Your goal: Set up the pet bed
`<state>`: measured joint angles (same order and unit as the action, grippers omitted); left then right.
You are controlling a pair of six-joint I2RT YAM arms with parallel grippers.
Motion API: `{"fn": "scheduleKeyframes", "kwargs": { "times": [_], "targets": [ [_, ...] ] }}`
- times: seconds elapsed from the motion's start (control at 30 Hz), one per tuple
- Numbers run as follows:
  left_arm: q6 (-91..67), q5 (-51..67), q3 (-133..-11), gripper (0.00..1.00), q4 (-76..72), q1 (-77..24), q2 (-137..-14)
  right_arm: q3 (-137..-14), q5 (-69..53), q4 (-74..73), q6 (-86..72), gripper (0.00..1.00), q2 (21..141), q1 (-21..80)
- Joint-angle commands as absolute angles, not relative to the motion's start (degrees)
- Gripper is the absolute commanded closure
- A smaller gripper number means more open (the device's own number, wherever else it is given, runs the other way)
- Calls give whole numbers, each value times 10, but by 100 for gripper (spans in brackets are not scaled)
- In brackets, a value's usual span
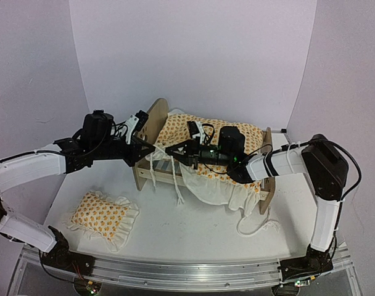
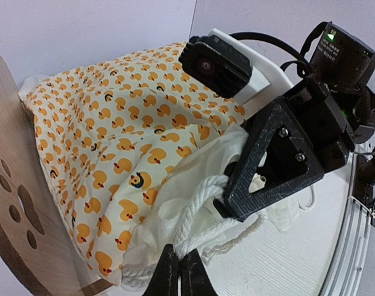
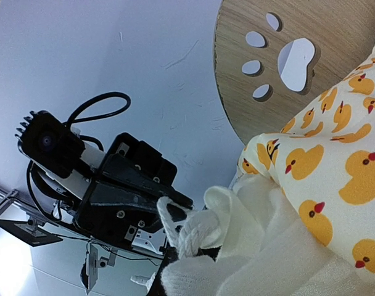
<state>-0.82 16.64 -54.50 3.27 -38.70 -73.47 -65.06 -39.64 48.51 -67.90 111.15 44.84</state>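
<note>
Two pincers meet mid-frame above the pet bed (image 1: 155, 118): the left pincer (image 1: 153, 148) pinches the white cord (image 2: 203, 200) of the duck-print blanket (image 2: 113, 123), and the right pincer (image 1: 169, 150) clamps the same cord.

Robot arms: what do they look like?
Both the left arm and right arm have white tube shells and black joints. The left gripper and right gripper are black, angular, two-fingered. Black cables loop at the wrists; a green light glows on the right wrist.
</note>
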Motion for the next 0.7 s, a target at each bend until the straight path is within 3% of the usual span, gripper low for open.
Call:
{"fn": "scheduleKeyframes", "kwargs": {
  "times": [0.0,0.1,0.3,0.43,0.53,0.67],
  "targets": [
    [27,89,-624,100,42,-377,-722,-651,-404,469,-638,94,1117,445],
    [26,43,-647,100,54,-377,-717,-650,-405,455,-627,89,1118,446],
    [27,48,-647,100,84,-377,-665,-656,-425,329,-544,67,1108,464],
    [-20,63,-578,100,119,-377,-613,-669,-382,133,-362,61,1069,474],
    [-97,-25,-513,100,163,-377,-570,-708,-337,-12,-208,54,1042,488],
    [-155,-51,-444,100,176,-375,-522,-764,-260,-81,-84,47,1023,501]
  ]
}}
